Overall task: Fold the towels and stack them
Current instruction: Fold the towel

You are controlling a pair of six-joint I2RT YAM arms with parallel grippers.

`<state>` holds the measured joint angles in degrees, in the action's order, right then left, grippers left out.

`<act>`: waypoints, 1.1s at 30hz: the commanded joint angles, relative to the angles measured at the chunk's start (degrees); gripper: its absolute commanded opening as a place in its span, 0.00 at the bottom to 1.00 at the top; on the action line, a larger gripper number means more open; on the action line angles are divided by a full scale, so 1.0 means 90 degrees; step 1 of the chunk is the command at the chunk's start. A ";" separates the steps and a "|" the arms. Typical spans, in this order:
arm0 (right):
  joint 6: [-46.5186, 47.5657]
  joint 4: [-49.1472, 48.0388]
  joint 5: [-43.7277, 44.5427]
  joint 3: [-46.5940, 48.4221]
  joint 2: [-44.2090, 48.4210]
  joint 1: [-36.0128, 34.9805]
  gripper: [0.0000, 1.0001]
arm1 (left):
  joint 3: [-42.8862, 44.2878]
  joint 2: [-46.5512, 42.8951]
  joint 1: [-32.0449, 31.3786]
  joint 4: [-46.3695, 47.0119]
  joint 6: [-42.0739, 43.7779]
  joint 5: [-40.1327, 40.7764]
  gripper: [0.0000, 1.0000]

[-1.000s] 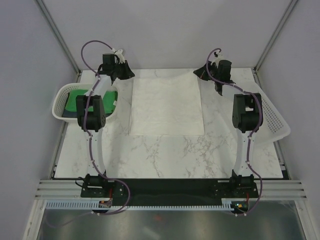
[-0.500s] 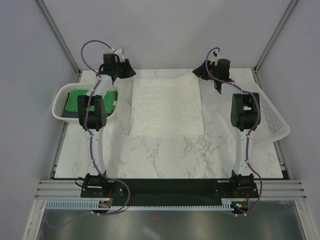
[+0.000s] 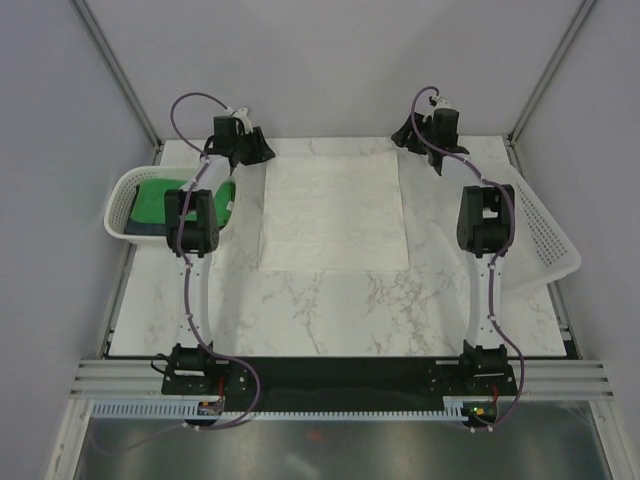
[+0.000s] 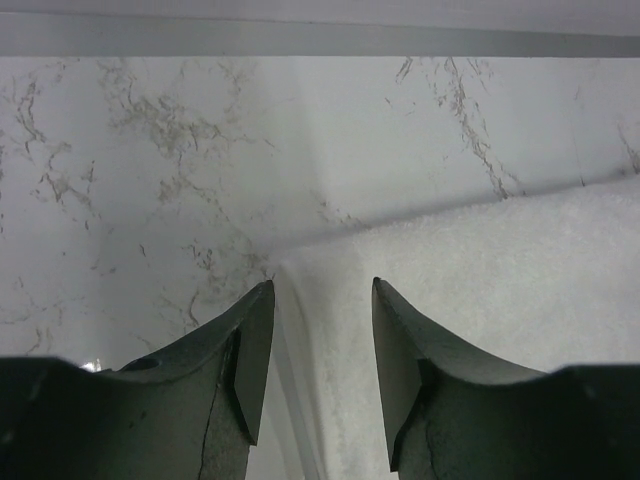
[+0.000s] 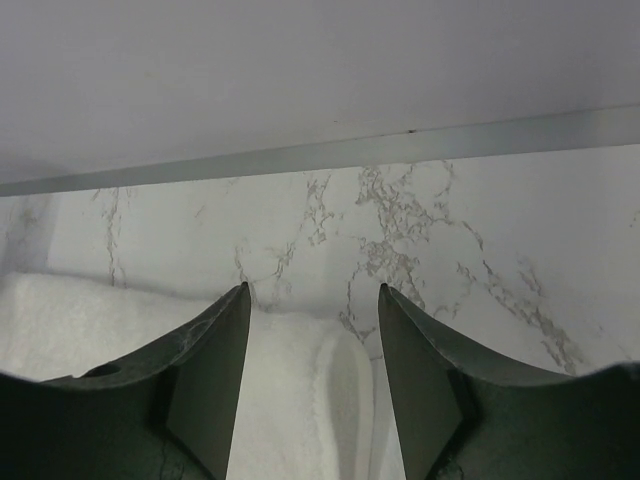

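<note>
The large white towel (image 3: 334, 212) lies flat and folded in the middle of the marble table. A bright green towel (image 3: 158, 201) sits in the left basket, on top of a dark navy one (image 3: 145, 228). My left gripper (image 3: 262, 152) hovers open over the white towel's far left corner (image 4: 330, 290), nothing held between its fingers. At the far right corner (image 5: 320, 370) of the white towel hangs my right gripper (image 3: 405, 135), open too, with the corner lying loose below it.
A white perforated basket (image 3: 120, 205) stands at the left table edge. A second white basket (image 3: 545, 235) lies tipped at the right edge. The enclosure's back wall rises just beyond both grippers.
Both grippers have opened and let go of the white towel's far corners. Both have sunk slightly.
</note>
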<state>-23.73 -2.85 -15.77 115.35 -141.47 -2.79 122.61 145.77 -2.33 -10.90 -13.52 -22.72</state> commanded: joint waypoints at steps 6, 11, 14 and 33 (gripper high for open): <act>0.0058 0.0307 -0.0621 0.0835 -0.0785 -0.0052 0.62 | 0.0781 0.0336 -0.0005 0.0185 -0.0295 -0.0307 0.52; 0.0097 0.0307 -0.0601 0.0875 -0.0883 -0.0061 0.62 | 0.0869 0.0453 -0.0005 0.0215 -0.0509 -0.0591 0.49; 0.0194 0.0307 -0.0640 0.0846 -0.0912 -0.0052 0.61 | 0.0879 0.0463 -0.0005 0.0205 -0.0549 -0.0620 0.45; 0.0302 -0.0298 -0.1441 0.0406 -0.0531 -0.0003 0.00 | 0.0128 -0.0141 -0.0287 0.0350 -0.0403 0.0326 0.53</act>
<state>-22.17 -3.01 -26.76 119.37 -148.99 -2.92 125.97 148.94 -3.25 -10.83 -18.15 -22.72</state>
